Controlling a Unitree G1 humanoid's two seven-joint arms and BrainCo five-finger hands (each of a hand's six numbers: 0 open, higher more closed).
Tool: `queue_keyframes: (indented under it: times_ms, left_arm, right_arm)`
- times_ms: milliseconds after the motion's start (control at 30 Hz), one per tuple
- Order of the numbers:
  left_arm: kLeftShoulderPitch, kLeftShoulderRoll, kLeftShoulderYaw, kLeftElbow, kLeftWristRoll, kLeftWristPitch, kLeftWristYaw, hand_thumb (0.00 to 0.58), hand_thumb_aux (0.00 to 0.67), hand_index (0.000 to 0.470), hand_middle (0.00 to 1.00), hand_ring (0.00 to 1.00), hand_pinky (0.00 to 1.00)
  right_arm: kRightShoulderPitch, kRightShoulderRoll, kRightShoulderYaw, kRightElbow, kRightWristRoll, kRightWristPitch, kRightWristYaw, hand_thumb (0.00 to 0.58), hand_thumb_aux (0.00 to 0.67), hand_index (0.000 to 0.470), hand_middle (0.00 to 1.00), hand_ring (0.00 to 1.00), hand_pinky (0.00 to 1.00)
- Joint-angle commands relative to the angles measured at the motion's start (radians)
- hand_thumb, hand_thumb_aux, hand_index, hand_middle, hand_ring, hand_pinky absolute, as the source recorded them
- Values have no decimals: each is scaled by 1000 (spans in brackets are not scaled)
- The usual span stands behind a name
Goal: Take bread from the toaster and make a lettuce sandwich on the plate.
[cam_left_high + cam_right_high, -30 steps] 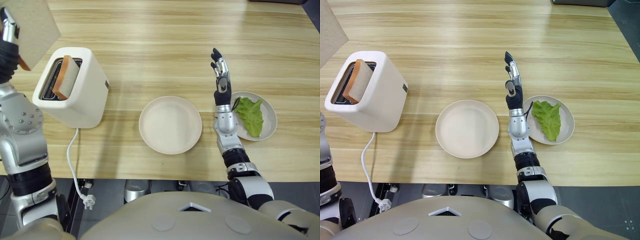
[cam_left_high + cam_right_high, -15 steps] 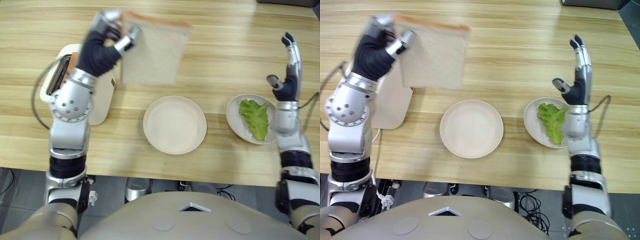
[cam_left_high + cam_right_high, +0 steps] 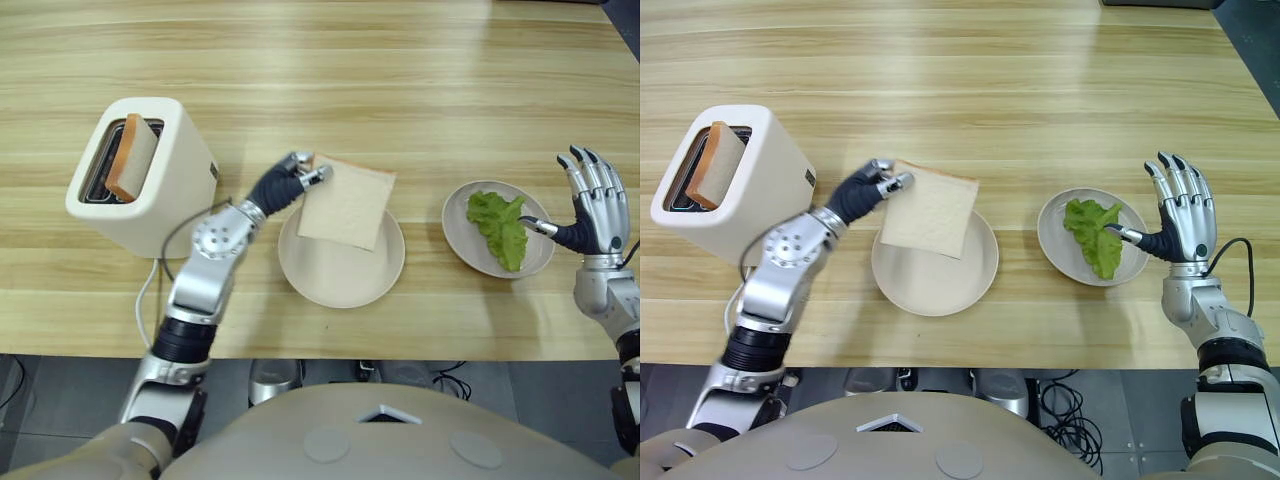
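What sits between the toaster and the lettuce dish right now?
The left hand holding a bread slice over the plate, seen in both eye views.

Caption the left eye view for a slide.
Left hand holds a square white bread slice over the round cream plate; white toaster alongside.

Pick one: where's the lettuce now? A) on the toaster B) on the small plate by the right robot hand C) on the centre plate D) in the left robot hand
B: the lettuce lies on the small plate, beside the open right robot hand.
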Motion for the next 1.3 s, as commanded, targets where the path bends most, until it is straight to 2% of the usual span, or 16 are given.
queue_keyframes:
  times_ms: [33,333,633,667,700,733,767,933,1300]
  left_arm:
    - [60,-56,-31,71,53,-30,70,580,670,460,1000,1000,1000]
    - [182,-130,-61,51,95,-39,119,580,670,460,1000,1000,1000]
    - [200,-49,-68,6,169,-51,107,580,670,460,1000,1000,1000]
    - [195,-37,-78,8,187,-69,108,532,478,328,1000,1000,1000]
    - [190,-25,-93,9,214,-84,111,532,478,328,1000,1000,1000]
    - [187,-21,-104,12,236,-98,119,281,189,130,1000,1000,1000]
    - [183,-21,-111,18,255,-111,128,0,0,0,1000,1000,1000]
    - [161,-38,-115,63,310,-163,183,0,0,0,1000,1000,1000]
    - [141,-33,-77,63,342,-196,200,0,0,0,1000,1000,1000]
  right_arm:
    - [-14,0,66,23,-11,18,-5,0,0,0,0,0,0]
    - [-33,-14,171,20,-30,74,-12,0,0,0,0,0,0]
    - [-24,-22,251,26,-61,118,-10,0,0,0,0,0,0]
    - [-26,-20,268,29,-72,131,-3,0,0,0,0,0,0]
    - [-27,-19,285,30,-86,145,-6,0,0,0,0,0,0]
    - [-30,-17,296,34,-91,154,-4,0,0,0,0,0,0]
    - [-31,-16,305,39,-93,164,-2,0,0,0,0,0,0]
    - [-46,-7,340,87,-90,199,1,0,0,0,0,0,0]
    - [-78,21,363,166,-40,232,105,0,0,0,0,0,0]
